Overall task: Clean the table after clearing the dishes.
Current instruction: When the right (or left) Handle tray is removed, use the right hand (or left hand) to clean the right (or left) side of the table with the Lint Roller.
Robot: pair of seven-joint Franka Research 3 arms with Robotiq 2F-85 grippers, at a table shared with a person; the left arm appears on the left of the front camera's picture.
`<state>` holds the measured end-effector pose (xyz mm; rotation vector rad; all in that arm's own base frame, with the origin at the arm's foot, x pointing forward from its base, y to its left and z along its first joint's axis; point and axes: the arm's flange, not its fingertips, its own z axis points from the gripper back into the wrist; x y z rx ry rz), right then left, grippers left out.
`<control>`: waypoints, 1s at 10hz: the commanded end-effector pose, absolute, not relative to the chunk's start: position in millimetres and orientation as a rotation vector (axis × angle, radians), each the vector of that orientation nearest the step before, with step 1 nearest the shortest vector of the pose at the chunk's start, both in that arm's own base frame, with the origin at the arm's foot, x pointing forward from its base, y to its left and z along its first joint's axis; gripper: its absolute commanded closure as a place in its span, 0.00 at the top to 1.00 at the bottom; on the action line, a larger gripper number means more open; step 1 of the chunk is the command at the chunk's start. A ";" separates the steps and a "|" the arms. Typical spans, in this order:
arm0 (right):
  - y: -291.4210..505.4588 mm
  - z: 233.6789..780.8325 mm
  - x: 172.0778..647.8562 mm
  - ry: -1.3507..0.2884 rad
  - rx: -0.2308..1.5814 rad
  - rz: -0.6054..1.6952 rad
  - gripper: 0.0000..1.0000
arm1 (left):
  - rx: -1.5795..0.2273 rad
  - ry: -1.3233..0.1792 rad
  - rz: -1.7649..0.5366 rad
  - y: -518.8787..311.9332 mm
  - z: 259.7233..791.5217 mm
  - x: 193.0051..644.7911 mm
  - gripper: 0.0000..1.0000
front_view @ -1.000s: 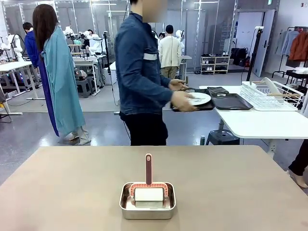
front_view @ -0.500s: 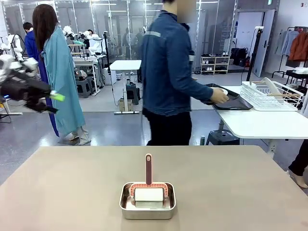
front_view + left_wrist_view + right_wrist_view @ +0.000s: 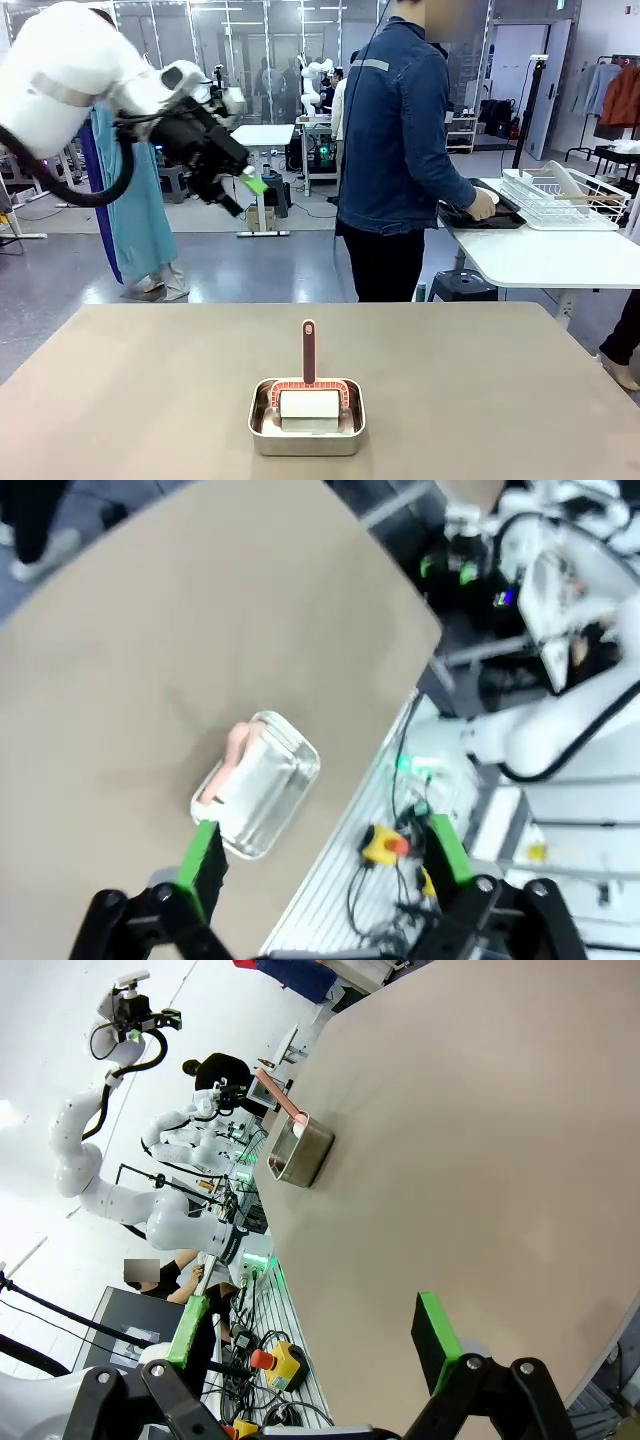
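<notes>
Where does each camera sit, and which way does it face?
Front: fixed on the robot's side, facing across the table at the person; left gripper raised upper left.
Left wrist: high above, looking down at the steel pan past its open gripper.
Right wrist: low beside the table, looking along it; right gripper open.
Shared: all show the pan.

The wide, matte tan-beige table (image 3: 480,380) with rounded corners carries a small rectangular steel pan (image 3: 306,444), which sits flat on it. The table's robot-side edge runs near the steel pan. Its far edge lies well beyond the steel pan, and the tabletop stretches away to both sides of it.
</notes>
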<state>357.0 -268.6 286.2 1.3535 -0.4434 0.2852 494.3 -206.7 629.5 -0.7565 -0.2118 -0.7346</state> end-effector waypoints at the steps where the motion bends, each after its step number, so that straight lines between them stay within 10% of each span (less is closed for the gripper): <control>1: -267.1 290.3 355.3 -0.434 1.337 0.288 1.00 | -0.673 -0.121 -0.870 -227.0 636.8 520.8 1.00; 10: -267.1 290.3 355.3 -0.434 1.337 0.288 1.00 | -0.298 -0.160 -1.588 -342.4 570.6 508.1 1.00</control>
